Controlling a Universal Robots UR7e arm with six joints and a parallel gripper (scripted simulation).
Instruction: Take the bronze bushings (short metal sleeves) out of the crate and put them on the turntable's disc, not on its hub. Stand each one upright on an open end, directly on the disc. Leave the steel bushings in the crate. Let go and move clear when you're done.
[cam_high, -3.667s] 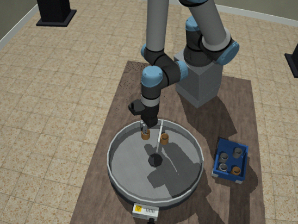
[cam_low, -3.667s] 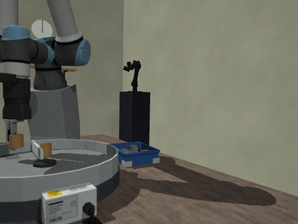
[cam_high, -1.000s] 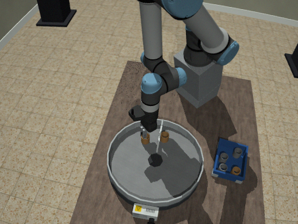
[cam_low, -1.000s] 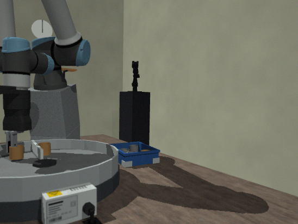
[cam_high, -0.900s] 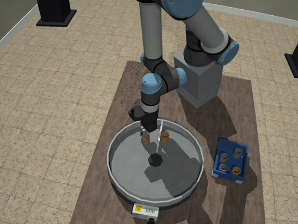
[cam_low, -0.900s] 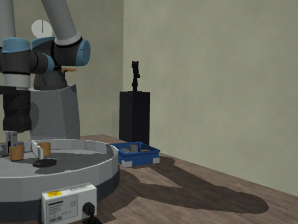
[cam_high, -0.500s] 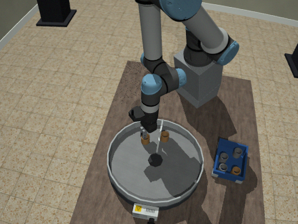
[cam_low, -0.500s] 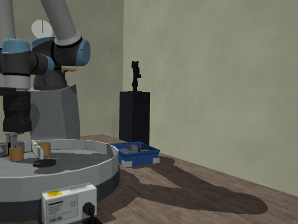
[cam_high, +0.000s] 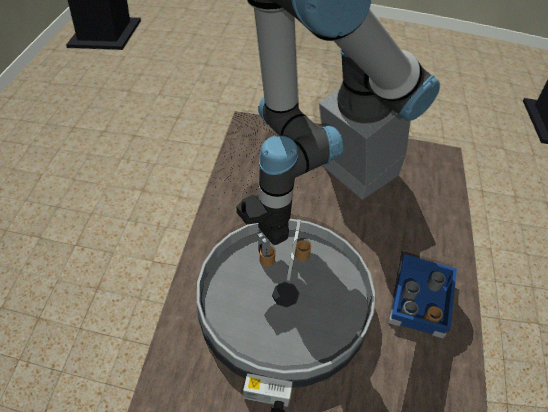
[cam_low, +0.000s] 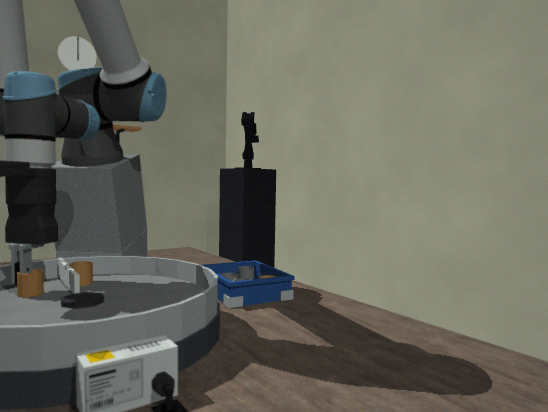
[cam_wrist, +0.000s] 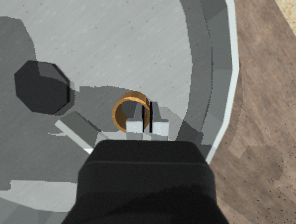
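My gripper (cam_high: 265, 250) (cam_low: 22, 270) (cam_wrist: 147, 110) points down and is shut on the wall of a bronze bushing (cam_high: 268, 259) (cam_low: 30, 284) (cam_wrist: 116, 115), one finger inside it and one outside. That bushing is upright at the disc (cam_high: 240, 320) (cam_low: 150, 295) (cam_wrist: 125, 40); whether it touches the disc is hard to tell. Another bronze bushing (cam_high: 303, 255) (cam_low: 83, 273) stands upright on the disc, across the white bar. In the blue crate (cam_high: 420, 325) (cam_low: 257, 293) are one bronze bushing (cam_high: 428, 316) and three steel bushings (cam_high: 437, 287) (cam_high: 411, 296) (cam_high: 410, 314).
The dark hub (cam_high: 285, 294) (cam_low: 82, 299) (cam_wrist: 42, 86) is at the disc's middle. The thin white bar (cam_high: 291, 260) (cam_low: 68, 275) (cam_wrist: 75, 136) runs from the hub to the raised rim (cam_high: 371, 305) (cam_low: 150, 320) (cam_wrist: 233, 65). A white box (cam_high: 267, 390) (cam_low: 127, 377) sits at the turntable's front.
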